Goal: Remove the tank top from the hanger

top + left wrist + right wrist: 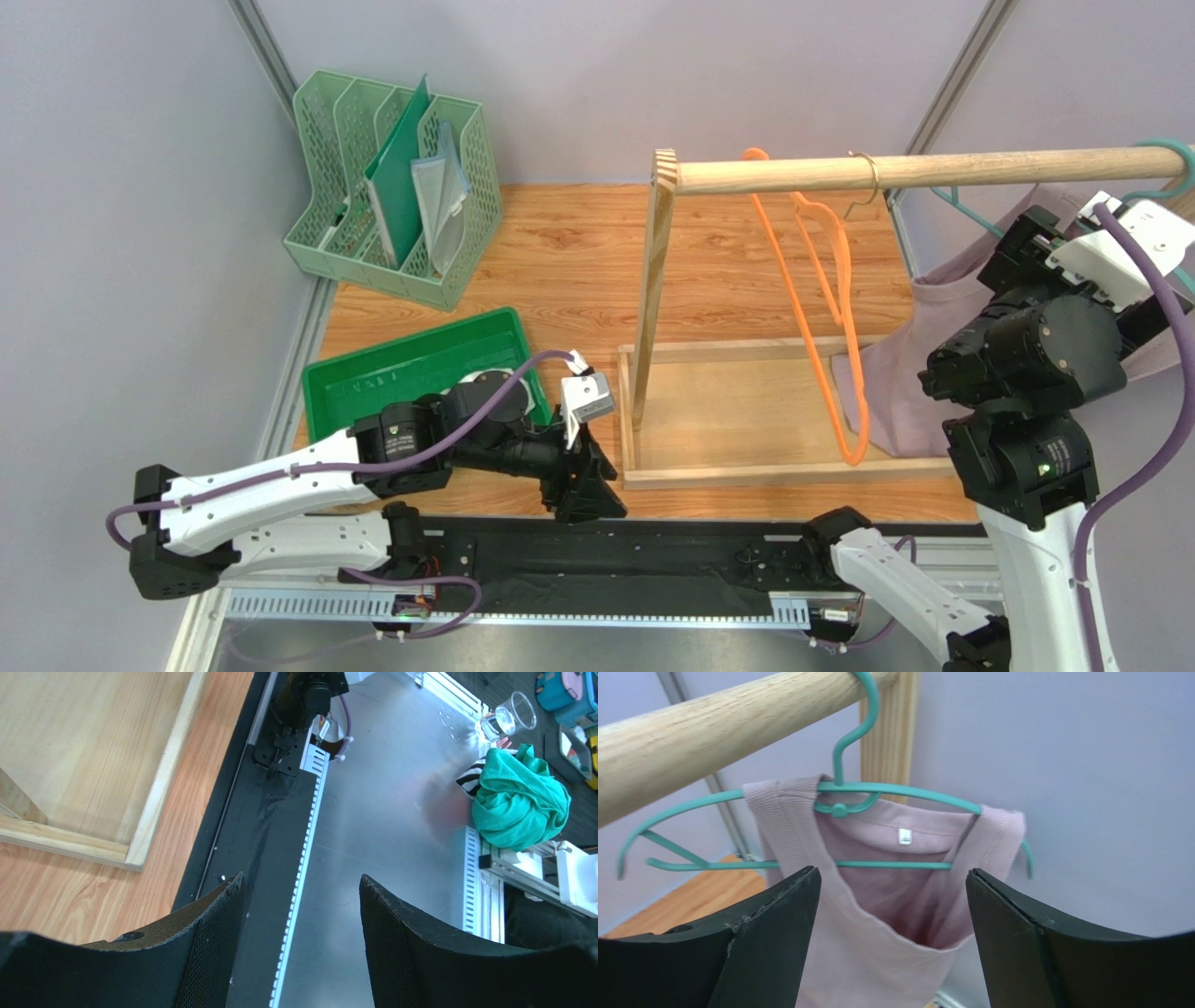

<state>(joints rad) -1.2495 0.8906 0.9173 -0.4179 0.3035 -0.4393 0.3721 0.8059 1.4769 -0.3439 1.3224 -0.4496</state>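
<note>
Wood rail (926,171), seen from above, carries one teal hanger (1167,146) with one pale pink tank top (954,315) at its right end. One green tray (337,378) lies at the left.

In the left wrist view, the left gripper (302,878) has its two fingers spread and empty above a black mat (260,833).

In the right wrist view, the right gripper (892,875) gapes wide in front of the tank top, which hangs by both straps. It grasps nothing.
</note>
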